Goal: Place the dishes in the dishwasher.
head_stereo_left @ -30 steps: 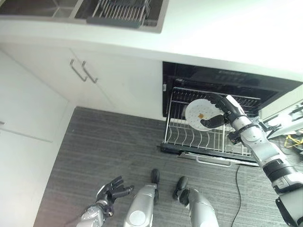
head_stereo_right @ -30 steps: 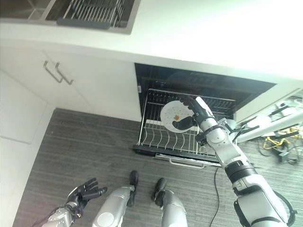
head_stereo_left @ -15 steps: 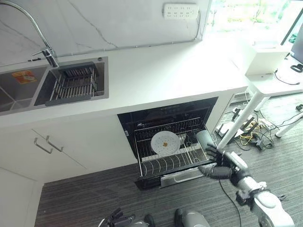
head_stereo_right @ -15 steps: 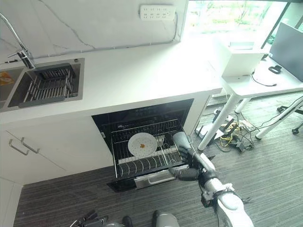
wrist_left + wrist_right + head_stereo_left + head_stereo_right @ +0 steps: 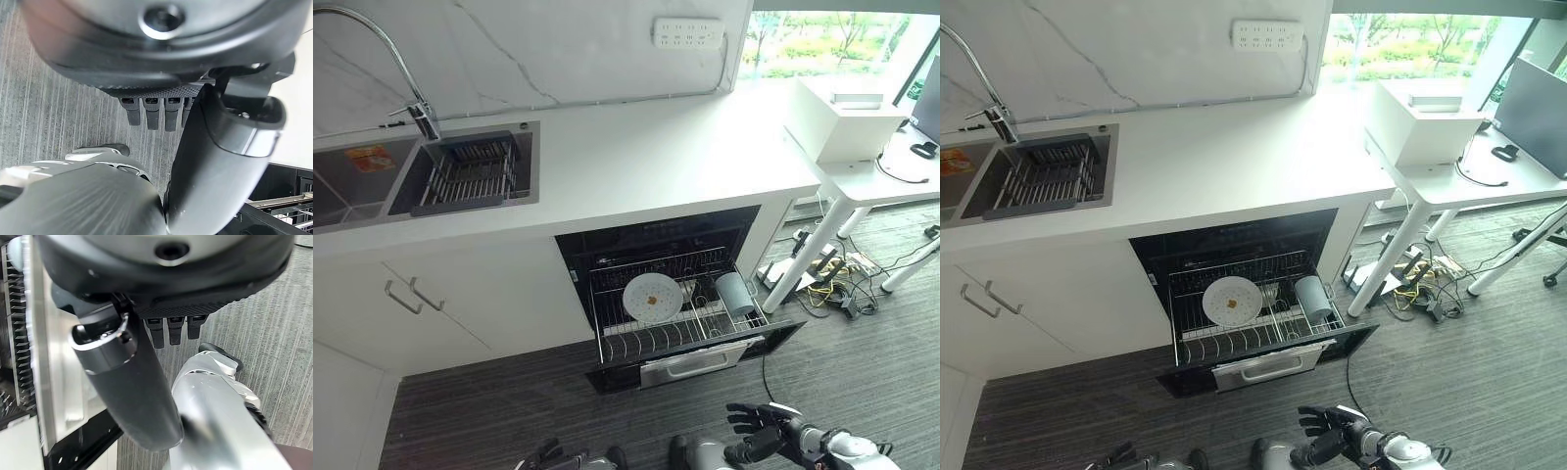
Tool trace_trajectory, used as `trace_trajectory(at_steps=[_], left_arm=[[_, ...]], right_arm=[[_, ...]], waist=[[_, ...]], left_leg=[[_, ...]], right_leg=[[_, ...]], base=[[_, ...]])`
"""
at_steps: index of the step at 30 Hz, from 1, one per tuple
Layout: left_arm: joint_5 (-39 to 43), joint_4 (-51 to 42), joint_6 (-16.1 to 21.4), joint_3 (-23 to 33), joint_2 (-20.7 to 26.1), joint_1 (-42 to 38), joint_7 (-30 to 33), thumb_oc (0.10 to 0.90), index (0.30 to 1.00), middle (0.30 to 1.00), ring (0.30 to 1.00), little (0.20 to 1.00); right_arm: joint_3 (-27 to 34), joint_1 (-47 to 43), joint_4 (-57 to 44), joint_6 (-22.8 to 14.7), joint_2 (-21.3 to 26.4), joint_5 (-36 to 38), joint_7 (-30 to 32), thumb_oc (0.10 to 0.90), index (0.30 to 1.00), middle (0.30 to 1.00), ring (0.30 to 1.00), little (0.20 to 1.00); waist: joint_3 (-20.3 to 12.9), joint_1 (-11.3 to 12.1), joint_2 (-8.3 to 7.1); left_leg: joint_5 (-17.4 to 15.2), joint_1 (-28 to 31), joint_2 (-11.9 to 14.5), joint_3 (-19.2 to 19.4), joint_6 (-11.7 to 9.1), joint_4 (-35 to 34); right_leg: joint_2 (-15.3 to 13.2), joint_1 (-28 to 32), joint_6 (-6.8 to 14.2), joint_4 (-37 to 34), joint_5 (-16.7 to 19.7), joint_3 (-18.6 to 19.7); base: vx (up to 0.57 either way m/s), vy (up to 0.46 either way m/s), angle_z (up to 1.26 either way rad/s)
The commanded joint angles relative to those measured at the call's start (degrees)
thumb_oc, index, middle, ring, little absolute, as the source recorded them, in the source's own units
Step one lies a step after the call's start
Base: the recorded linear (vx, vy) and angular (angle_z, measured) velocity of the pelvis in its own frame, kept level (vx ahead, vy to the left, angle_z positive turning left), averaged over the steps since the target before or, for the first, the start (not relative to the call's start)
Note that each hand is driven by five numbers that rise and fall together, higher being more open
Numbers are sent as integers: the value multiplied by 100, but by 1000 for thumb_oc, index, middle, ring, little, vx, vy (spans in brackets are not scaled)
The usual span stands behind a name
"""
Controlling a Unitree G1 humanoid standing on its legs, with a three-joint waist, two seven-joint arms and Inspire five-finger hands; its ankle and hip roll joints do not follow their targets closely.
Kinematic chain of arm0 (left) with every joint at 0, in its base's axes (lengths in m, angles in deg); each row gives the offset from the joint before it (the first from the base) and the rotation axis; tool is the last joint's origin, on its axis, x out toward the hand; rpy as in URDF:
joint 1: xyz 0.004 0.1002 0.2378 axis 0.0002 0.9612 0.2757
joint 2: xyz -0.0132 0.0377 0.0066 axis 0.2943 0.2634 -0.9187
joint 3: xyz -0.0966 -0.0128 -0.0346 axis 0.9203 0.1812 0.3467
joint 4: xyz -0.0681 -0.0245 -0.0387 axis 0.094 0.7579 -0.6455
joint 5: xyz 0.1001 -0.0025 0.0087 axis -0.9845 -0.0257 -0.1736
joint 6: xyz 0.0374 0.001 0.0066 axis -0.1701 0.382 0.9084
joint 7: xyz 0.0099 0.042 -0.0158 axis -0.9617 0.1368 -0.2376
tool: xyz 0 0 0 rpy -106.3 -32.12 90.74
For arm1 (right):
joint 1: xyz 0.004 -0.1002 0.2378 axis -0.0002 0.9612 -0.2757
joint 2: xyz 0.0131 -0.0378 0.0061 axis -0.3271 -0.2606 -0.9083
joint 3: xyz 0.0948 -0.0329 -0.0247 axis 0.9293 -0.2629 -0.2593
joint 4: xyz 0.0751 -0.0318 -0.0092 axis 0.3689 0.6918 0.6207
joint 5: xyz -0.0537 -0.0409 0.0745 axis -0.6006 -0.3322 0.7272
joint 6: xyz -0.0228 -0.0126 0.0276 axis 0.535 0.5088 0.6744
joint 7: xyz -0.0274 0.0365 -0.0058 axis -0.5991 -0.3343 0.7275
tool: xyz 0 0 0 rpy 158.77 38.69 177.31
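Right hand (image 5: 756, 431) spread over striped grey floor; round white plate (image 5: 653, 298) upright in wire rack (image 5: 636, 345)

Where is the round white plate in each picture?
Left eye view: the white plate stands on edge in the pulled-out dishwasher rack.
Right eye view: the same plate, left of a grey cup.
Left wrist view: not there.
Right wrist view: not there.
Shared landmark: the sink on the counter.

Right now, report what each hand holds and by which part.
Nothing is held. The right hand is open and empty, low over the floor; the left hand is empty too.
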Motion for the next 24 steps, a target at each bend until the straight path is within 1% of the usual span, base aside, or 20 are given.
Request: trace_trajectory(at_steps=[1, 6, 8, 9, 11, 17, 19, 24], left_arm=[[-70, -126, -17, -183, 411, -50, 79, 800, 900, 900, 900, 900], [-138, -62, -124, -266, 382, -85, 70, 800, 900, 900, 900, 900], [-155, -32, -172, -306, 363, -81, 66, 800, 900, 900, 900, 900], [-172, -18, -192, -312, 355, -67, 61, 800, 900, 900, 900, 900], [-172, 67, -198, -358, 331, -46, 70, 800, 900, 900, 900, 900], [-213, 214, -202, -415, 339, 0, 23, 800, 900, 900, 900, 900], [-200, 241, -228, -463, 345, -21, 29, 800, 900, 900, 900, 900], [-190, 310, -225, -562, 387, -17, -1, 800, 900, 900, 900, 900]], right_arm=[[-101, -563, -97, -157, -217, -27, 338, 800, 900, 900, 900, 900], [-207, -954, 577, 11, -468, 152, 760, 800, 900, 900, 900, 900], [-229, -1175, 880, 23, -539, 36, 1033, 800, 900, 900, 900, 900], [-204, -1288, 975, 101, -553, 191, 1225, 800, 900, 900, 900, 900], [-171, -1522, 1192, 142, -598, 408, 1521, 800, 900, 900, 900, 900], [-140, -1983, 1565, 154, -516, 597, 1804, 800, 900, 900, 900, 900], [-140, -2226, 1717, 224, -455, 766, 1925, 800, 900, 900, 900, 900], [-32, -2789, 2511, 254, -289, 1054, 2192, 800, 900, 900, 900, 900]], waist=[[133, 159, 7], [93, 322, 36], [72, 427, 58], [61, 480, 68], [37, 571, 80], [12, 764, 101], [14, 841, 108], [10, 1070, 135]], left_leg=[[-872, 130, 236, -182, -314, 324], [-865, 162, 202, -287, -315, 324], [-860, 176, 183, -351, -319, 324], [-859, 186, 169, -392, -317, 324], [-863, 211, 145, -447, -316, 324], [-862, 252, 107, -544, -319, 324], [-863, 270, 89, -582, -322, 324], [-860, 289, 31, -685, -314, 324]], right_leg=[[-228, 579, 745, -632, -239, 40], [-268, 668, 730, -632, -256, -100], [-297, 722, 721, -632, -271, -187], [-312, 752, 717, -632, -274, -229], [-335, 803, 707, -632, -284, -287], [-384, 897, 697, -632, -289, -419], [-400, 931, 695, -632, -288, -469], [-462, 1005, 707, -632, -279, -613]], base=[[58, -14, 18], [49, -5, 16], [65, 10, 25], [74, 17, 25], [70, 20, 31], [43, 16, 13], [47, 18, 14], [45, 17, 13]])
